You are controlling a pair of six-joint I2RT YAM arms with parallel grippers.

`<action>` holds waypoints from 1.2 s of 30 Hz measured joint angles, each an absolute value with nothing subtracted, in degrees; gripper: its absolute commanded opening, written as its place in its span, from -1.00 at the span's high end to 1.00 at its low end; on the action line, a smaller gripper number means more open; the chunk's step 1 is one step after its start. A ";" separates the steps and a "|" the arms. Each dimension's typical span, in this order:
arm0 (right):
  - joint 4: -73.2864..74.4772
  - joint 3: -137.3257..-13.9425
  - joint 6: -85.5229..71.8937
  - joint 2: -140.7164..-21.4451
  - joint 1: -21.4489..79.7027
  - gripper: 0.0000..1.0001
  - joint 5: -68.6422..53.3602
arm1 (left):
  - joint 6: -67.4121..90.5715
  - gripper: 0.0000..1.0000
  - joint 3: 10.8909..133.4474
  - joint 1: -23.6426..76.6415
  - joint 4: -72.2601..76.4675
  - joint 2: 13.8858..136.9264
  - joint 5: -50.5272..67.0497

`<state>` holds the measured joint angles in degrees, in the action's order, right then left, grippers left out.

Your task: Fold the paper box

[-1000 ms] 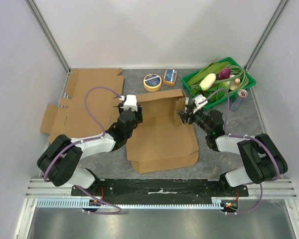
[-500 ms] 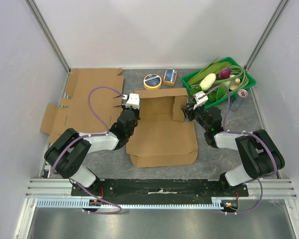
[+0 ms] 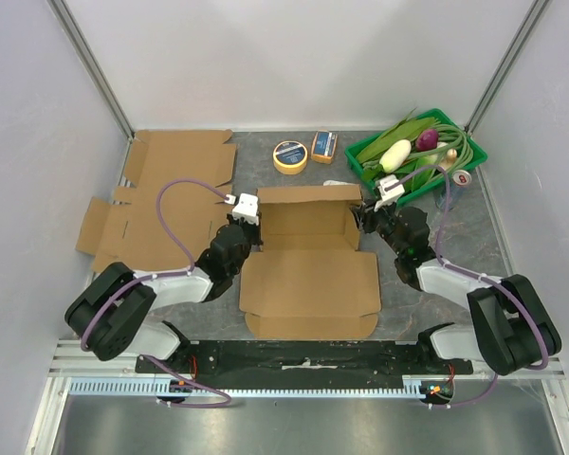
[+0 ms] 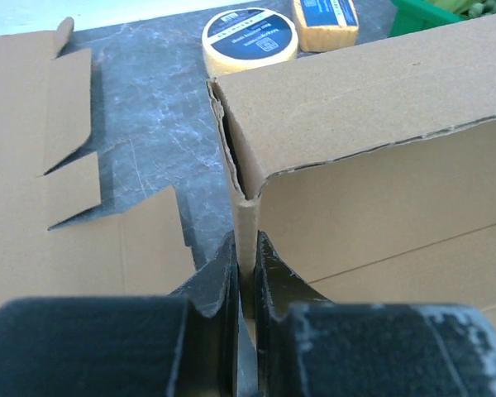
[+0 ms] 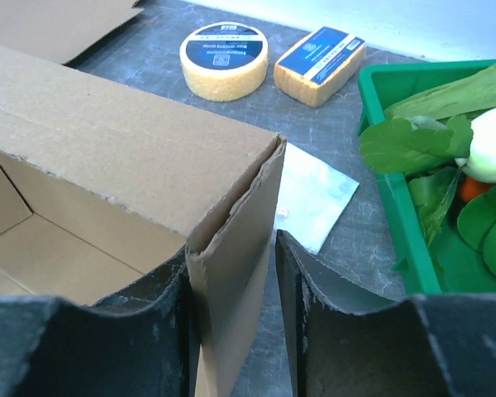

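Cardboard walls now stand square: within the last second the paper box, mid-table between the arms, has straightened and its rear corners have met. The left gripper has clamped onto the left side wall. The right gripper straddles the right wall, narrowing, but whether it pinches cannot be told. The front panel lies flat, so folding probably remains.
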<state>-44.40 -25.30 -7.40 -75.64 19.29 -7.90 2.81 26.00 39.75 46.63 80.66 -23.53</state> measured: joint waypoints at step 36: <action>-28.73 -31.90 -34.15 -85.52 46.13 0.54 64.86 | 6.59 0.96 29.78 55.16 42.72 82.06 -49.30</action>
